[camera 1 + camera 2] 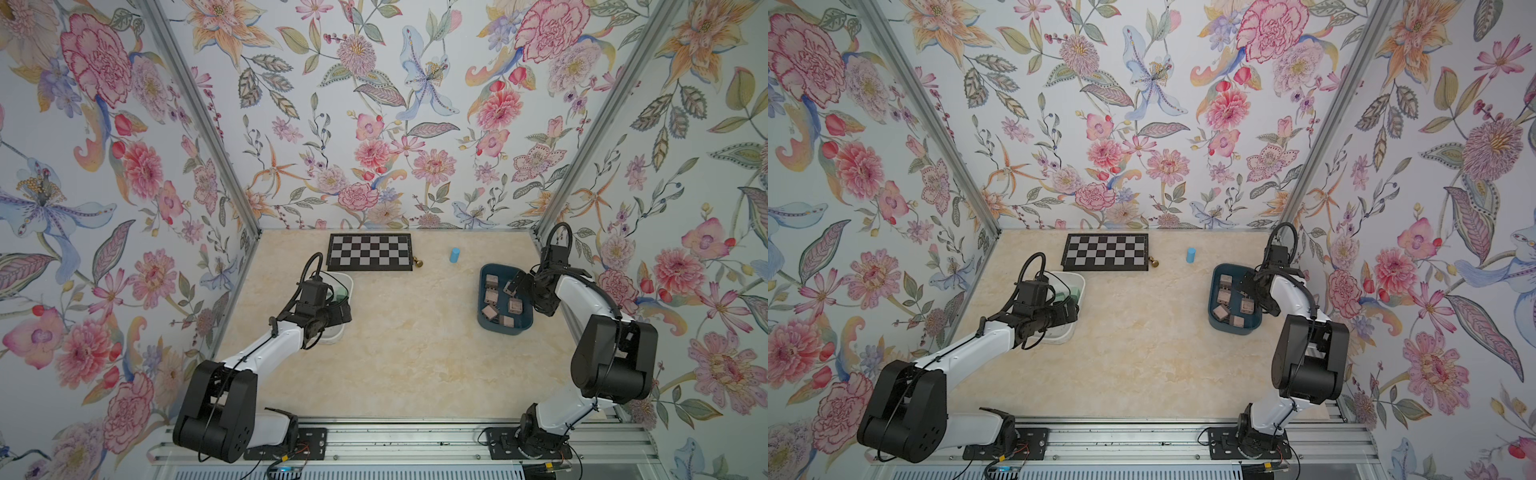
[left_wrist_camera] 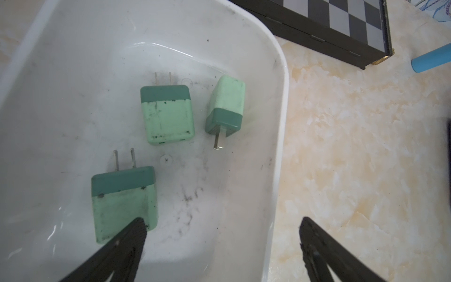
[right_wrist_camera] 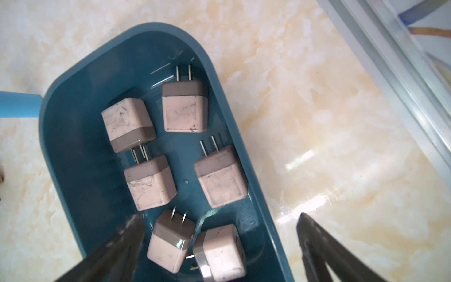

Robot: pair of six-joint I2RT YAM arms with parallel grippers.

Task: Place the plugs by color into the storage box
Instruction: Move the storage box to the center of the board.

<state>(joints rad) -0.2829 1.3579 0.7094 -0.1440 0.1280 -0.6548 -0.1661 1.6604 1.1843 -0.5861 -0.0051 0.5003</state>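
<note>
Three mint green plugs (image 2: 168,114), rounded cubes of scuffed matte plastic with darker caps and thin metal prongs, are seen lying in the glossy, smudged white box (image 2: 280,73), at 9 o'clock on the marbled table (image 1: 415,365). Six pink-beige plugs (image 3: 183,107) are scattered in the smooth blue box (image 3: 73,97) at 3 o'clock. The left gripper (image 2: 222,219) and right gripper (image 3: 219,216) are spread wide, with nothing gripped. One green plug's corner is covered by a ribbed finger (image 2: 127,244). In both top views the white box is largely hidden by the left arm (image 1: 266,345).
</note>
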